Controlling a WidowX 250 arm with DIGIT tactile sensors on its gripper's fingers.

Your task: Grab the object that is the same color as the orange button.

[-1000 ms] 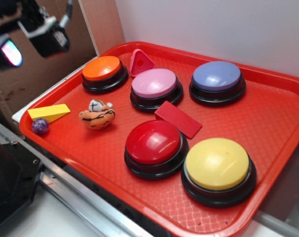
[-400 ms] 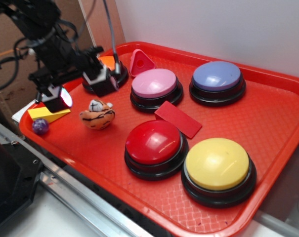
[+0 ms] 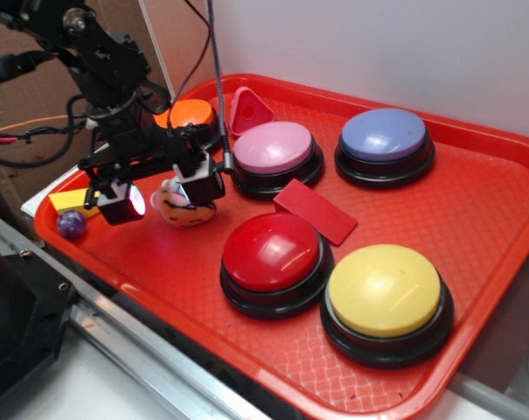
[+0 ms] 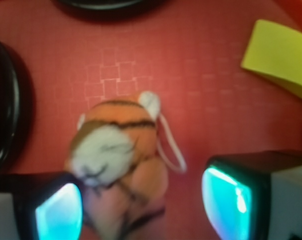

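Here the plush tiger [image 4: 118, 167] lies face-up between the gripper's [image 4: 141, 207] fingers.

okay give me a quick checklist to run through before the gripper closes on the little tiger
1. Target colour: the tiger is orange like the orange button: ok.
2. Jaws open: the gripper fingers sit apart, one each side of the tiger: ok.
3. Centring: in the wrist view the tiger sits nearer the left finger than the right: not ok, slightly off.
4. Height: the fingertips are low enough to grip the body: ok.
5. Neighbours: the yellow block lies outside the fingers: ok.
6. Tiger's loop lies between the fingers; whether it could catch: cannot tell.
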